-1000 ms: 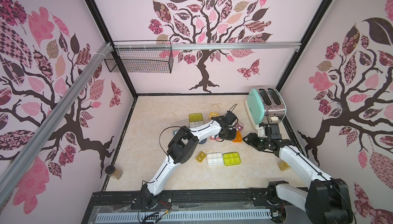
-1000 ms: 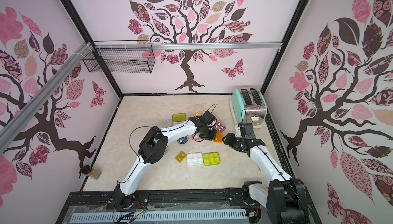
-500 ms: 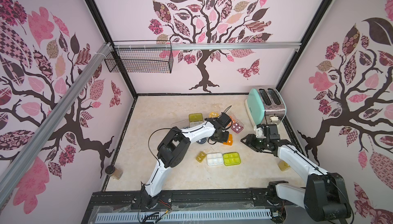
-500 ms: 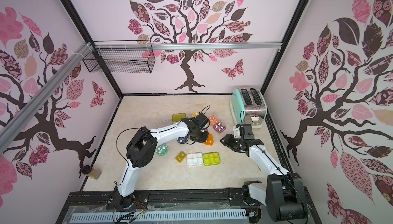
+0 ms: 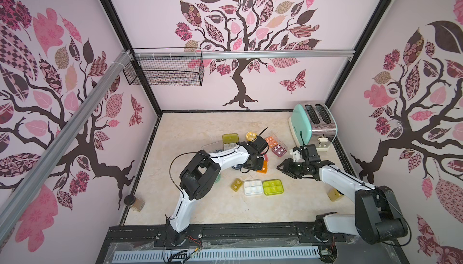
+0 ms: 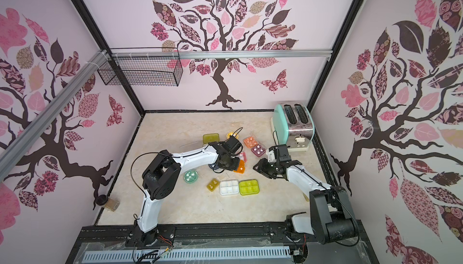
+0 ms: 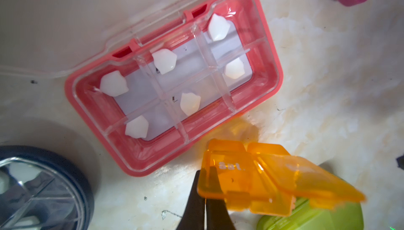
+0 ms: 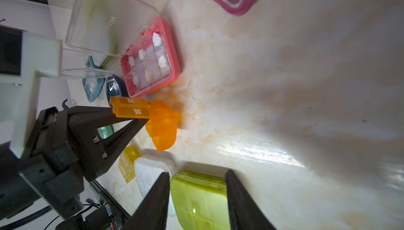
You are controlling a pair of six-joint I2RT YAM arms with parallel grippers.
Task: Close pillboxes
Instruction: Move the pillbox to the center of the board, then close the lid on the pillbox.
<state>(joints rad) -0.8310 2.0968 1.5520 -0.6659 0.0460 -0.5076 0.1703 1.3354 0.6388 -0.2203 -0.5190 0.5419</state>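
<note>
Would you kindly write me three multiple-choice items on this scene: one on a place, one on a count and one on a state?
1. Where does the toaster stand?
A. far right corner
B. near left corner
C. the middle

2. How many white pills lie in the open pink box?
A. three
B. six
C. nine

3. What is the left claw doing?
A. standing open
B. shut on the orange box
C. shut on a spoon

Answers: 1 A, it stands at the far end on the right arm's side; 2 B, one pill lies in each of six compartments; 3 B, its tips pinch the orange box's edge.
</note>
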